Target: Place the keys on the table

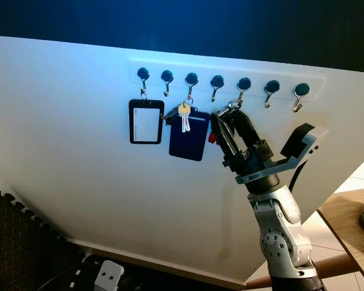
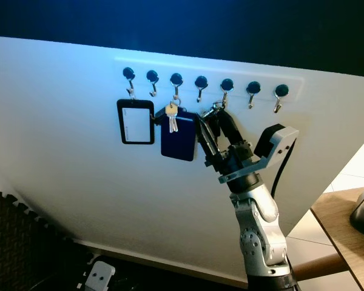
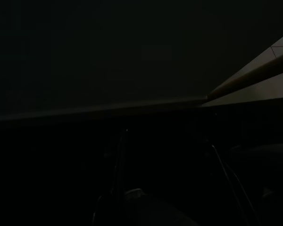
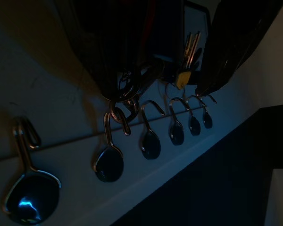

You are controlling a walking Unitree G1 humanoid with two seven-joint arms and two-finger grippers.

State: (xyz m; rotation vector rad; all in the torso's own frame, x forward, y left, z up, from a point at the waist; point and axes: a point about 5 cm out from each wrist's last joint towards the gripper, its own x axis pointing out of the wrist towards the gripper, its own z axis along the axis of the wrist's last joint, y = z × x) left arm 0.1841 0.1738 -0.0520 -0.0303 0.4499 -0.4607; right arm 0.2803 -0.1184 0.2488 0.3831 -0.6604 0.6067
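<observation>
A white wall (image 1: 67, 157) carries a rack of seven hooks (image 1: 217, 82). At left, a black badge holder (image 1: 146, 121) hangs from the first hook. Just right of it, the keys (image 1: 184, 115) hang from the third hook, in front of a dark blue card holder (image 1: 189, 136). Further right, the right gripper (image 1: 225, 124) is raised to the fifth hook; its jaws surround a metal ring (image 4: 127, 89) there, but a firm grip cannot be confirmed. A wooden table (image 1: 346, 221) stands at far right.
</observation>
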